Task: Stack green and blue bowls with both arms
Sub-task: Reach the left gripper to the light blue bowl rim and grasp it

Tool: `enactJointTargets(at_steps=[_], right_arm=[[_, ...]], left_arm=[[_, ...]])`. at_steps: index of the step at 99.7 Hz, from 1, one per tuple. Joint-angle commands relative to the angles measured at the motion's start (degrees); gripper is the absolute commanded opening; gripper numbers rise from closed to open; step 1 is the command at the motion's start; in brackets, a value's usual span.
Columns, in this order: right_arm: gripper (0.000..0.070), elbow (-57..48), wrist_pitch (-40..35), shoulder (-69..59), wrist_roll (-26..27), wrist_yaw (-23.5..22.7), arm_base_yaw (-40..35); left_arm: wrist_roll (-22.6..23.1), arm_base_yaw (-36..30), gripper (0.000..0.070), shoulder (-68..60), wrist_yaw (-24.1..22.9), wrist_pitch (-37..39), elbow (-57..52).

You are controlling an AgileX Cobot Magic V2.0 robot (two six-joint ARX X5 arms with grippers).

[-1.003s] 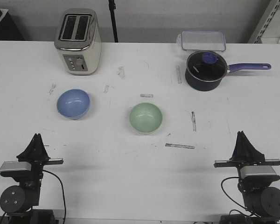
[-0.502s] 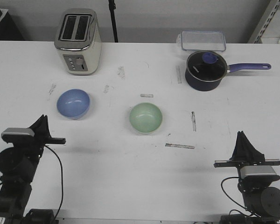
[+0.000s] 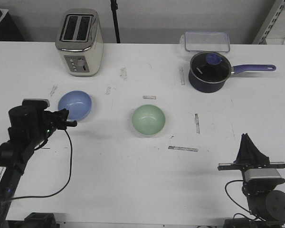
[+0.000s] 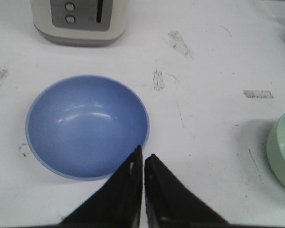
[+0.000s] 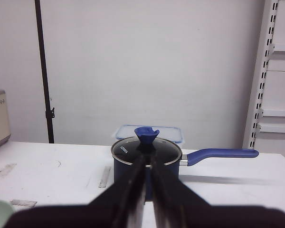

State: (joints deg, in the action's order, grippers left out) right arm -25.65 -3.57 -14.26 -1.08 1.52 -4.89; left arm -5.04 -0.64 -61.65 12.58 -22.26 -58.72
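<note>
Bright even overhead light, soft shadows; sheen inside blue bowl [image 4: 87,126]; near gripper fingers blurred in wrist views

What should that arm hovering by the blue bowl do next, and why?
Probably open its fingers. The left gripper hovers well above the table, short of the blue bowl with its fingers pressed together, holding nothing, so it likely must spread them to take the rim. The green bowl waits untouched.

Front view: high above the near edge of the white table [image 3: 133,180], looking forward and down across both arms to the back wall. Left wrist view: close, angled steeply down onto the blue bowl [image 4: 87,126], shared with the front view [image 3: 75,105]. Right wrist view: low, nearly level, facing the saucepan [image 5: 147,164], likewise visible from the front [image 3: 209,71].
</note>
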Motion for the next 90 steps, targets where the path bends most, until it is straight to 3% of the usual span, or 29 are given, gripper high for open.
enactJointTargets(at_steps=[1,39,67,83,90], right_arm=[[0.001,0.0,0.6,0.1,0.2,0.0,-0.1],[0.001,0.0,0.6,0.1,0.2,0.0,-0.1],[0.001,0.0,0.6,0.1,0.2,0.0,-0.1],[0.001,0.0,0.6,0.1,0.2,0.0,-0.1],[0.001,0.0,0.6,0.1,0.2,0.0,-0.1]], left_arm=[[-0.5,0.4,0.0001,-3.8,0.5,-2.3,-4.5],[-7.9,6.1,0.0002,-22.2,0.7,-21.4,-25.5],[-9.5,12.2,0.0017,-30.4,7.5,-28.7,-32.4],[-9.6,14.4,0.0257,-32.4,9.0,-29.2,-32.5],[-9.6,14.8,0.0329,-33.3,9.0,-28.9,-32.5]])
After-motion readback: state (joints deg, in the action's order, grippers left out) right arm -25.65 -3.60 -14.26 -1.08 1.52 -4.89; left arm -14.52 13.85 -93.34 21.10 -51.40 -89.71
